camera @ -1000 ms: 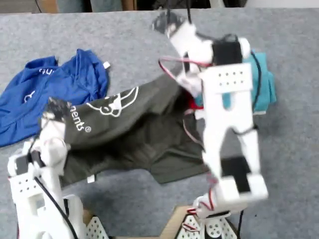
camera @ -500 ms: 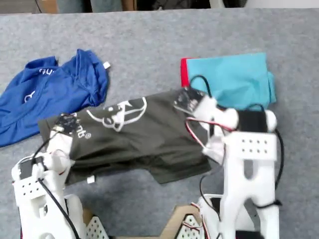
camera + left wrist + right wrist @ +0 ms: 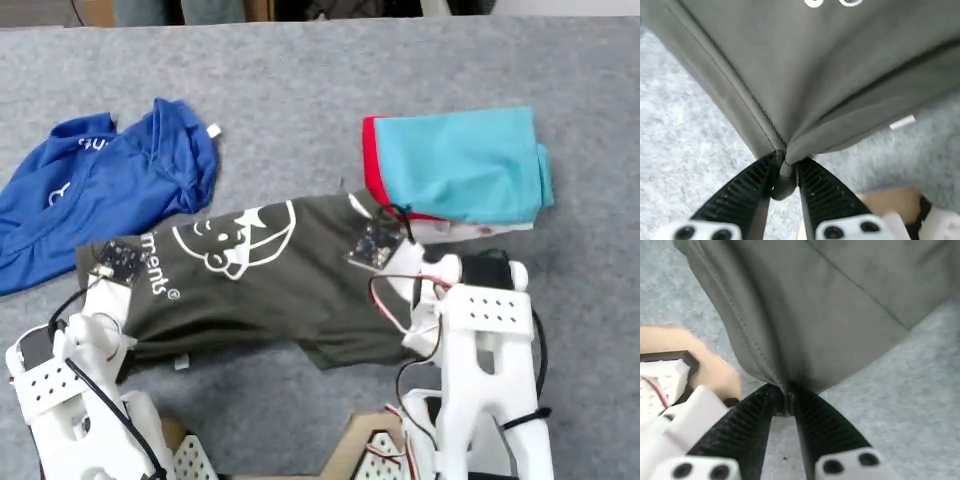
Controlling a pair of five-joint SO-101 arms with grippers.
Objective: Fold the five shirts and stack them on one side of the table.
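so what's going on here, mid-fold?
Both arms hold the dark green shirt, stretched between them over the middle of the table. The left tool is shut on the edge at one end, the right tool at the other. A teal-topped folded stack sits far right. A blue shirt lies crumpled far left.

The left arm point(image 3: 70, 372) and the right arm point(image 3: 487, 380) are white plastic with rows of small round holes. Black cables point(image 3: 105, 400) and red wires point(image 3: 379, 298) run along them. The fingers point(image 3: 822, 192) are black with little ridges (like a comb).
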